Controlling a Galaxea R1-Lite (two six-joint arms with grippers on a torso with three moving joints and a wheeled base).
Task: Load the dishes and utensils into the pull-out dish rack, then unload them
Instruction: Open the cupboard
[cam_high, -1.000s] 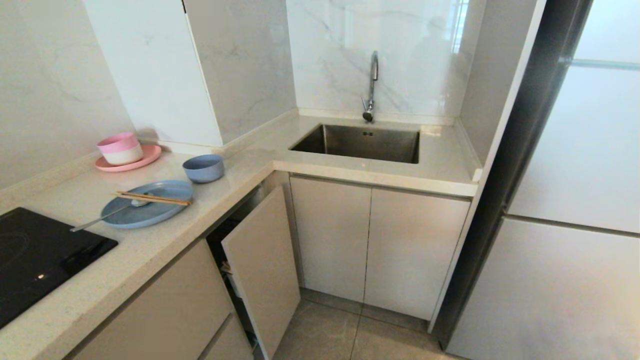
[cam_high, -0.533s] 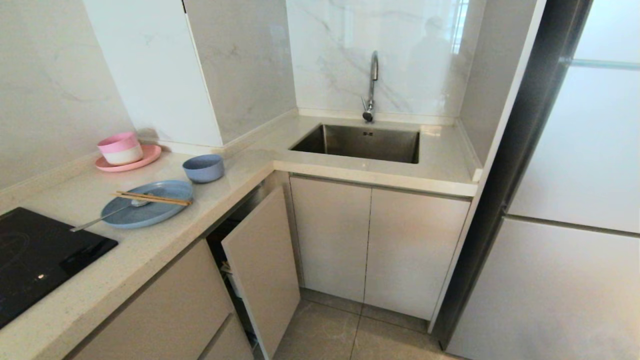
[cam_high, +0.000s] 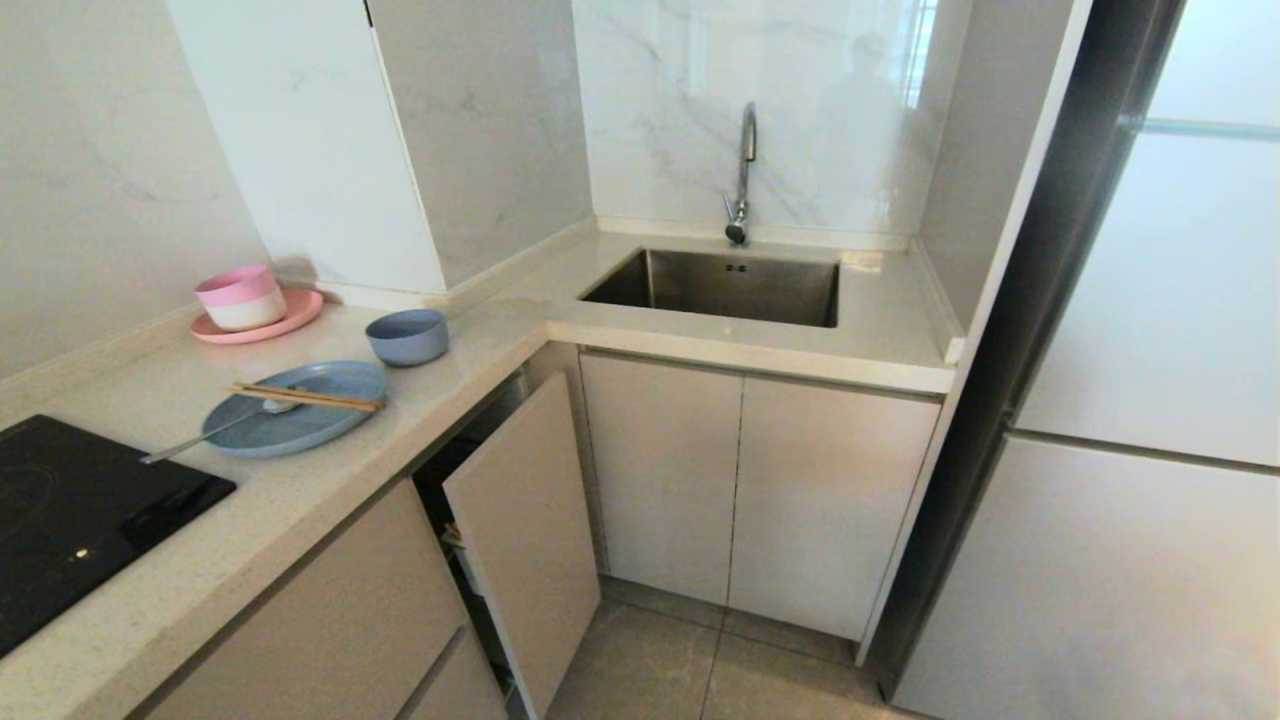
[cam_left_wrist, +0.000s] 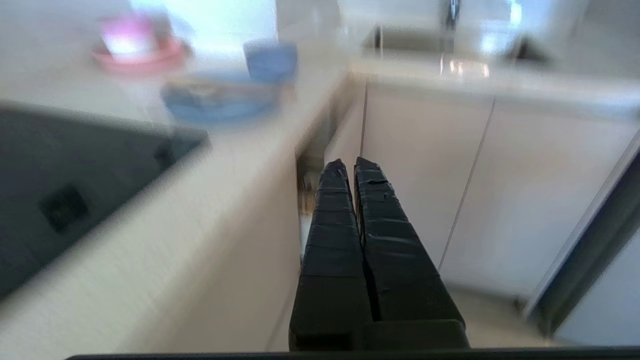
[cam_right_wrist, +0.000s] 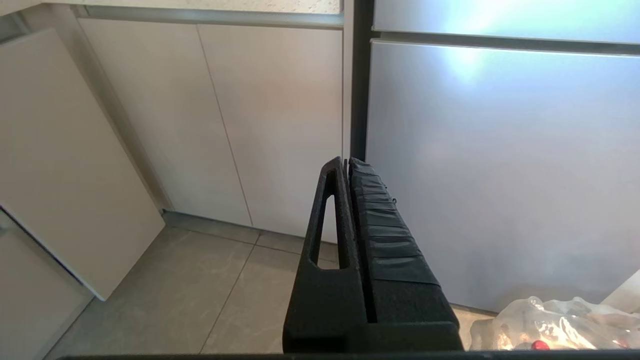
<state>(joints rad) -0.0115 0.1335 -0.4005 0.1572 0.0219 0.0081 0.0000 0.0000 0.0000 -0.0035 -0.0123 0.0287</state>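
One light-blue plate set on beige countertop, two chopsticks and one spoon laid across it; one light-blue bowl just behind. Beige rack panel seen ajar under counter. Left gripper pressed closed, nothing held, in air before cabinets. Right gripper likewise closed, empty, low near floor.

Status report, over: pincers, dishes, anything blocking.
Left pincer shut, empty. Right pincer shut, empty, low by the fridge. Blue plate with chopsticks and spoon on counter, blue bowl behind. Nothing blocking.
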